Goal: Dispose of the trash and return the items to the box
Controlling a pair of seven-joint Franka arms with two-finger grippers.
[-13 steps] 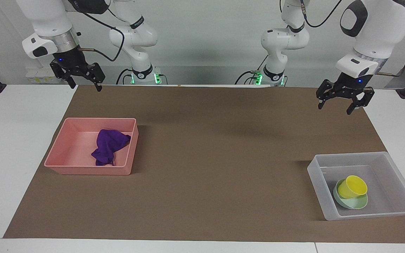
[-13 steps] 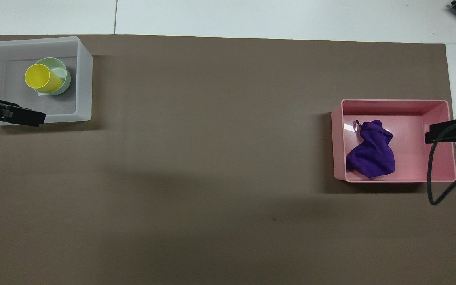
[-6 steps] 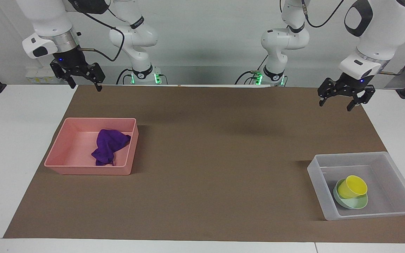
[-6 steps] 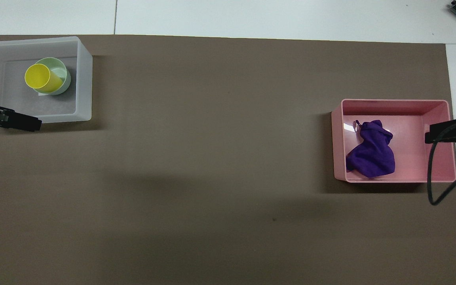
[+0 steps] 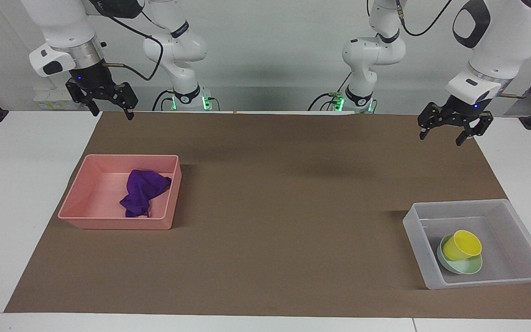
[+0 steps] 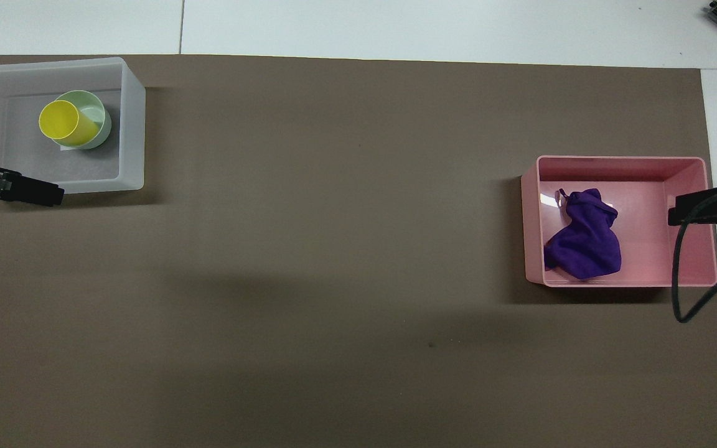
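The purple rag [image 5: 143, 191] lies crumpled in the pink tray [image 5: 113, 224]; both also show in the overhead view, the rag [image 6: 582, 239] and the tray [image 6: 620, 160]. The yellow cup [image 5: 463, 244] lies tilted in the mint-green bowl [image 5: 472, 267], inside the clear box [image 5: 477, 205]. In the overhead view the cup [image 6: 63, 121], bowl [image 6: 102, 118] and box [image 6: 135, 124] sit at the left arm's end. My left gripper [image 5: 444, 137] is open and empty, raised over the brown mat. My right gripper [image 5: 112, 115] is open and empty, raised over the mat's side edge.
A brown mat [image 5: 270, 207] covers most of the white table. The box and the pink tray stand at the table's two ends, wide apart. A black cable [image 6: 679, 280] hangs from the right arm over the pink tray's end.
My left gripper has barely moved. The right arm, the rag, the cup and the bowl have not moved.
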